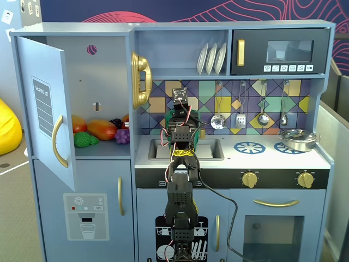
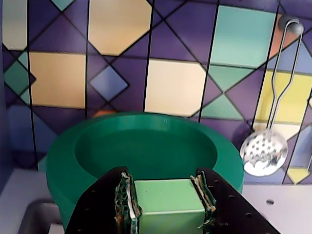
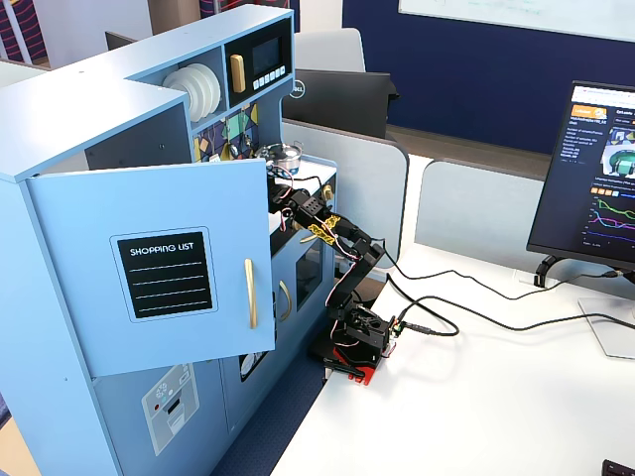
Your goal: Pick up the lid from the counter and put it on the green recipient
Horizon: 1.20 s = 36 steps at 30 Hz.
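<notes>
Wrist view: we see the pincer entering from the bottom edge, its two black fingers pinching a light-green block between them. We cannot tell from here whether that block is the knob of the lid. Just beyond the fingers stands the green recipient, its round mouth open towards us and its inside empty as far as we can see. It stands against the patchwork tile backsplash. A slotted silver skimmer hangs on the wall to the right of the pot.

Fixed view, front of the toy kitchen: the black arm rises in front of the cabinet and reaches over the sink. We glimpse a patch of green behind the wrist, near the backsplash; the arm hides most of it. A small silver pan with its shiny lid sits on the right burner, well apart from the arm. Toy fruit lies on the shelf behind the open door at left.

Fixed view, from the side: the arm stretches from its base on the white bench into the kitchen. The open door hides the pincer and the pot here.
</notes>
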{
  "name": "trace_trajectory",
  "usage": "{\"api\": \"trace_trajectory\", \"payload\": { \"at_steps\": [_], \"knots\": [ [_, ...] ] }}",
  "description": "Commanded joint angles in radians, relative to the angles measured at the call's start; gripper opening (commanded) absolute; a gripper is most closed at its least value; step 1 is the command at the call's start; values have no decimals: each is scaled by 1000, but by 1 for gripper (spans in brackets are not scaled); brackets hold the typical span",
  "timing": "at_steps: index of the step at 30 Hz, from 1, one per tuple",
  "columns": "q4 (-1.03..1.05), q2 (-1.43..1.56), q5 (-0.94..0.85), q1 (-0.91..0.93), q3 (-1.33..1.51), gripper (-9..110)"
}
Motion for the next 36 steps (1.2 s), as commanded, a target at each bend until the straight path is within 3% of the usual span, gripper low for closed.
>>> {"api": "trace_trajectory", "payload": {
  "at_steps": [1,11,14,21,28,36],
  "knots": [
    [6,37,-15,23,3,0],
    [31,84,-20,35,74,1],
    [26,84,20,52,72,23],
    [-54,77,81,51,58,48],
    [-64,98,64,46,41,51],
    [103,347,29,29,215,49]
  ]
}}
